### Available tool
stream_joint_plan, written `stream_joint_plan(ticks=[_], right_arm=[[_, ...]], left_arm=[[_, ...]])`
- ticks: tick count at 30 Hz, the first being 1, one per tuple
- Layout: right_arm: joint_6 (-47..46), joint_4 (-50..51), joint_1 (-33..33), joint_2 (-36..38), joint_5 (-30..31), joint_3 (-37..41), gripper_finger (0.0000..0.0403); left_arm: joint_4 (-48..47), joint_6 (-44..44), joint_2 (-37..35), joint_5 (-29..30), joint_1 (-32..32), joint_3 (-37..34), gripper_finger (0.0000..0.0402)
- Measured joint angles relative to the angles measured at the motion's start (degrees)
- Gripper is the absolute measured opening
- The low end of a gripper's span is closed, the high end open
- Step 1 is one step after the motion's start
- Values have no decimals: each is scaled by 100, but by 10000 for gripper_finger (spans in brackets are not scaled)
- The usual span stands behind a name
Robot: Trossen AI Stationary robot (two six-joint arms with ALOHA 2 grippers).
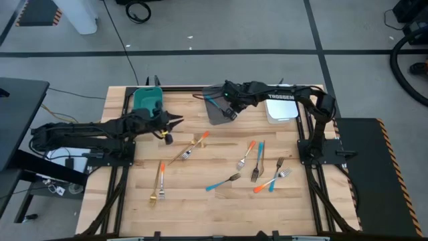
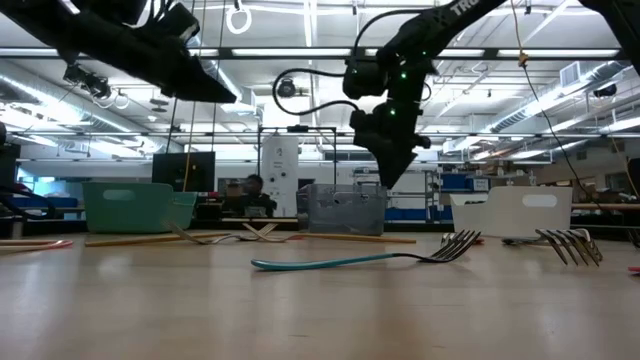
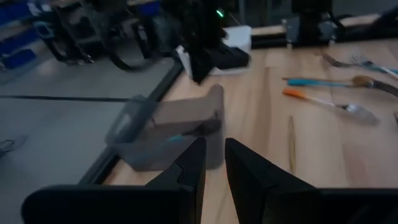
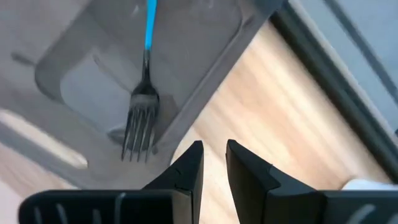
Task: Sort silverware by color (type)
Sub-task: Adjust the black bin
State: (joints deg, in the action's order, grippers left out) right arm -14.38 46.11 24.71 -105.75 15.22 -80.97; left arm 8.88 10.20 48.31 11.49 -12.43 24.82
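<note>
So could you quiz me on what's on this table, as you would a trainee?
1. True or false: a blue fork lies in the grey bin.
2. Which claw hangs over that bin? A: the left one. B: the right one. C: neither.
3. How many bins stand along the table's far edge?

Key
1. True.
2. B: the right claw, empty, with its fingers a little apart.
3. Three: the teal bin, the grey bin and the white bin.
</note>
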Motion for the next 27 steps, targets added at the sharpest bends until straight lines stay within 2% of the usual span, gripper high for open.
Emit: stream_joint_plan(ticks=[7,11,19,27], right_arm=[[-152,-131,-65,0,-54,213,77],[-382,-351,-148,0,-309,371,77],[-980,-681,-438,0,-314,437,77],[-831,-793,-677,0,-327,437,77]], left_arm=[[397,13,-43,34,0,0,68],[725,158,-32,32,15,0,68],[613,267,-37,32,31,0,68],[704,291,-43,32,31,0,68]])
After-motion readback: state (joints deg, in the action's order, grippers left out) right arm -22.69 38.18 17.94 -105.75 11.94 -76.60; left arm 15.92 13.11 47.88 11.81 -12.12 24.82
